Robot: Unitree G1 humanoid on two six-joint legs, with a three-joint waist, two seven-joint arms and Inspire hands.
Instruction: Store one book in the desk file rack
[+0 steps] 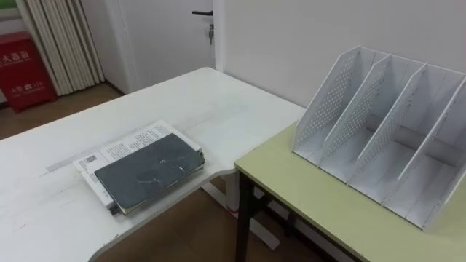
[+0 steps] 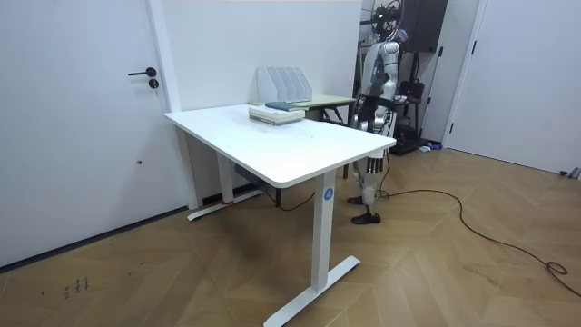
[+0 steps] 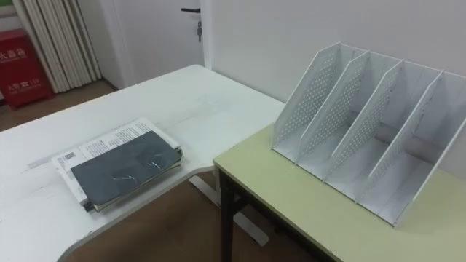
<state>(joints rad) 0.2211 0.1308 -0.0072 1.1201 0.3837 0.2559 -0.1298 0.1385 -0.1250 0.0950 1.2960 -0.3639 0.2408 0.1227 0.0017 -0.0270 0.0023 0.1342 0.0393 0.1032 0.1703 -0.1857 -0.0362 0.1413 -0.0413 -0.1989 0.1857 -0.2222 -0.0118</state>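
A dark grey book (image 1: 149, 171) lies flat on top of a printed white book near the corner of the white table (image 1: 182, 102). To its right, a white perforated file rack (image 1: 386, 131) with several empty slots stands on a low green desk (image 1: 328, 211). In the room view I stand behind the green desk (image 2: 331, 101), on the room view's right, facing the rack (image 2: 283, 84) and the book stack (image 2: 277, 111). My left hand (image 2: 390, 109) and right hand (image 2: 361, 118) hang low by my body, away from the book.
A narrow gap separates the white table's curved edge from the green desk. A red cabinet (image 1: 25, 69), a curtain (image 1: 62, 44) and a door (image 1: 167, 36) lie beyond the white table. Wooden floor surrounds the tables (image 2: 436, 263).
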